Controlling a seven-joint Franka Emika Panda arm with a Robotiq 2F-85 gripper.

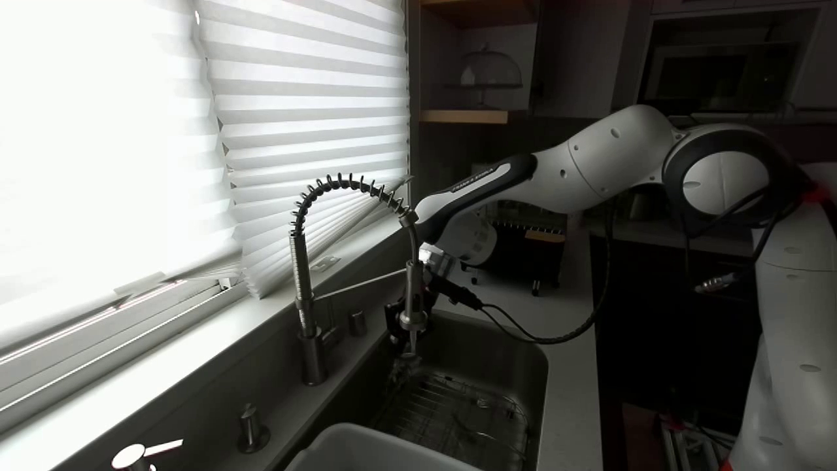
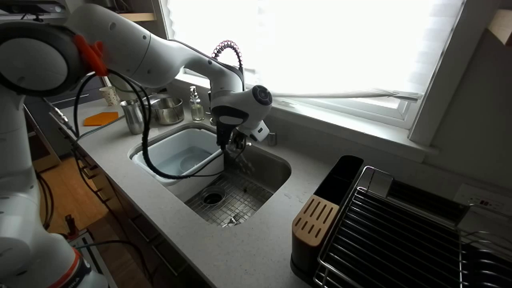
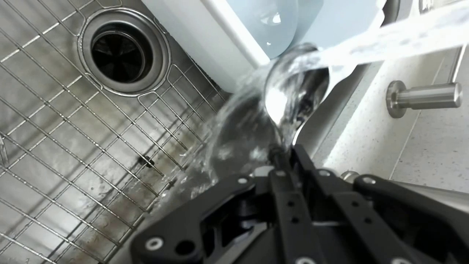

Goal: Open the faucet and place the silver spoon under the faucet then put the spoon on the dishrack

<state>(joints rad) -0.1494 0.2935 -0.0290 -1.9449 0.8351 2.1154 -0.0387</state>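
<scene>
The silver spoon [image 3: 273, 91] shows in the wrist view, bowl outward, its handle between the fingertips. My gripper [image 3: 289, 156] is shut on it; the rest of the handle is hidden by the fingers. A water stream from the right hits the spoon's bowl and splashes into the sink. The tall chrome faucet [image 1: 414, 291] arches over the sink, with my gripper [image 1: 397, 320] just behind and below its spray head. Its coil [image 2: 227, 43] shows behind the arm in an exterior view. The dishrack [image 2: 390, 232] stands on the counter at right; its wires are bare there.
A pale plastic tub [image 2: 160, 178] fills one half of the sink, beside the spoon. A wire grid [image 3: 69, 121] and drain [image 3: 119, 55] lie at the sink bottom. A soap bottle [image 2: 197, 108], pot [image 2: 169, 111] and metal cup [image 2: 133, 116] stand beyond the tub.
</scene>
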